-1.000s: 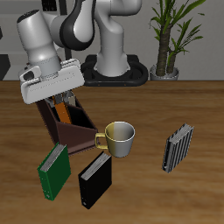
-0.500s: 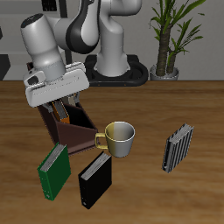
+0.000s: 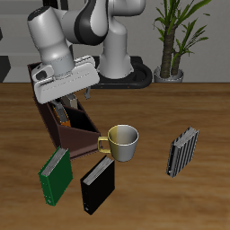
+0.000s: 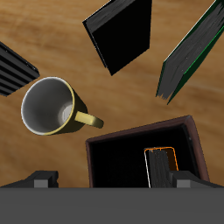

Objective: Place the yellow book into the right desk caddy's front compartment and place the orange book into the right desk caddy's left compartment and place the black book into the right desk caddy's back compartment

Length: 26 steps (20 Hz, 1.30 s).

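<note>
Claw (image 3: 65, 106) is spread wide with nothing in it, hanging right over the right desk caddy (image 3: 79, 137), where the orange book (image 4: 160, 166) already stands in a compartment. My guess is the black book (image 3: 97, 184) is next: it stands upright on the tabletop (image 3: 144, 198) in the lower middle of the exterior frame, closer to the front edge than the caddy. Its long axis runs diagonally up toward the mug (image 3: 121, 142), so the claw would need to come forward and twist to straddle it.
</note>
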Available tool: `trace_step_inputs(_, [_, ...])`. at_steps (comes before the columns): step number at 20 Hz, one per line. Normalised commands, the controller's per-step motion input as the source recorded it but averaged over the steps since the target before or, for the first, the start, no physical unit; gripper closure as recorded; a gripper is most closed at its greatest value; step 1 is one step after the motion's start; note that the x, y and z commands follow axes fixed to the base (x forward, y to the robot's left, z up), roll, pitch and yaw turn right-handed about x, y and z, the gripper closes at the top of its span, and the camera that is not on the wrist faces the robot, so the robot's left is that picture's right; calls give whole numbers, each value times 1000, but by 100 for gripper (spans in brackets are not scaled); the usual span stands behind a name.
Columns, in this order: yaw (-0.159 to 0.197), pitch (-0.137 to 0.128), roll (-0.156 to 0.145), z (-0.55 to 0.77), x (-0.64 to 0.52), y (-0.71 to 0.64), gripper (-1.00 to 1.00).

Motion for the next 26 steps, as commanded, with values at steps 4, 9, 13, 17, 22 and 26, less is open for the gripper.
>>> trace_step_inputs(4, [-77, 18, -37, 199, 97, 238, -100])
trace_step_inputs(9, [-57, 8, -12, 190, 81, 274, -100])
trace_step_inputs(13, [-46, 17, -8, 176, 105, 285, -100])
trace_step_inputs(17, [-80, 21, -23, 168, 98, 312, -100])
trace_step_inputs(22, [-29, 23, 32, 241, 122, 240, -100])
trace_step_inputs(26, [-52, 61, -6, 217, 352, 51, -100])
